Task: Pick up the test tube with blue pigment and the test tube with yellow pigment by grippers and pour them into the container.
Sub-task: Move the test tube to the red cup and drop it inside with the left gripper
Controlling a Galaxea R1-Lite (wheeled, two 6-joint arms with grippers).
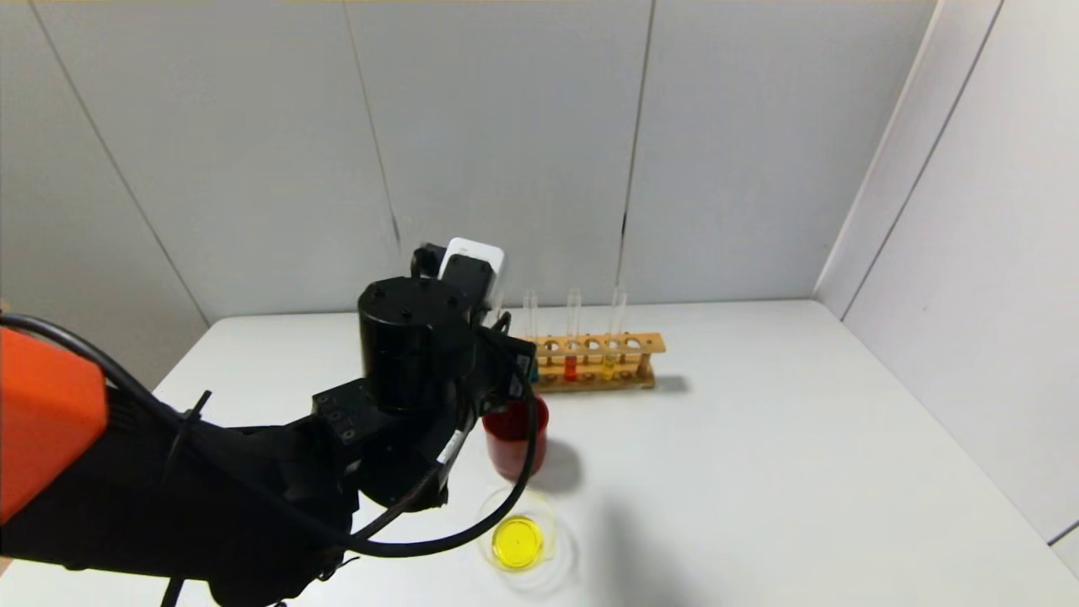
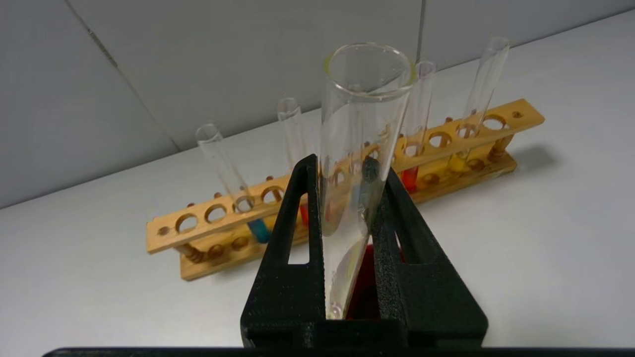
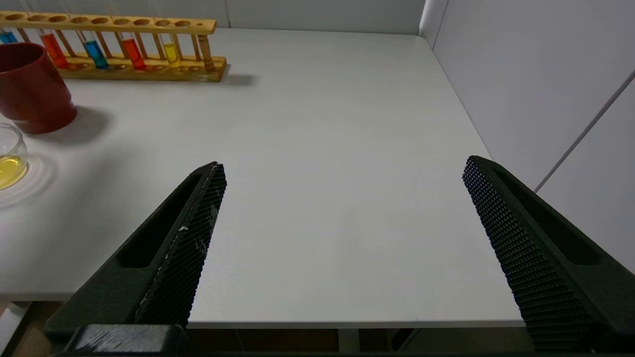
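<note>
We see a white surface (image 1: 759, 438) filling the scene, walled in by grey panels. The left arm (image 1: 211, 480) — black with an orange shell — reaches in from the near left, and its end effector (image 2: 347, 208) is pinching an upright glass tube (image 2: 359, 148), one finger on each side. That tube looks drained, with only a yellowish film near its bottom, so we take it for the yellow tube; it hangs over the red cup (image 1: 516, 438), whose red shows between the fingers.

The right end effector (image 3: 342, 198) waits over the near right part of the surface, its fingers spread wide and holding nothing.

Along the far side stands the wooden rack (image 1: 600, 362). In it the right wrist view shows a blue tube (image 3: 94, 52) between two orange-red tubes, a second blue one (image 3: 7, 36) at the left edge of that view, and a paler yellow tube (image 3: 170, 52) nearest the rack's right end.

The red cup sits just in front of the rack's left half. Nearer to us, just in front of the cup, is the dish (image 1: 520, 541) — a pool of yellow liquid lies in it.
</note>
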